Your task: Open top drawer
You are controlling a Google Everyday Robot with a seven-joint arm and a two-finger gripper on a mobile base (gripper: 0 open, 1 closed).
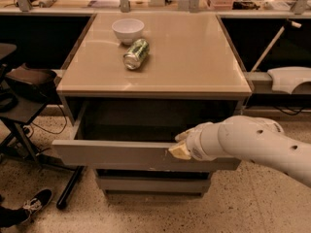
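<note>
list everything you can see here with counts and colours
top drawer: one, grey, open, under the tabletop
tabletop: one, beige, on the cabinet
bowl: one, white, tabletop back left
can: one, green, on its side in front of the bowl
lower drawer front: one, grey, closed, below the top drawer
shoe: one, black, floor bottom left
arm: one, white, reaching in from the right
gripper: one, pale yellow, at the top drawer's front edge, right of centre
</note>
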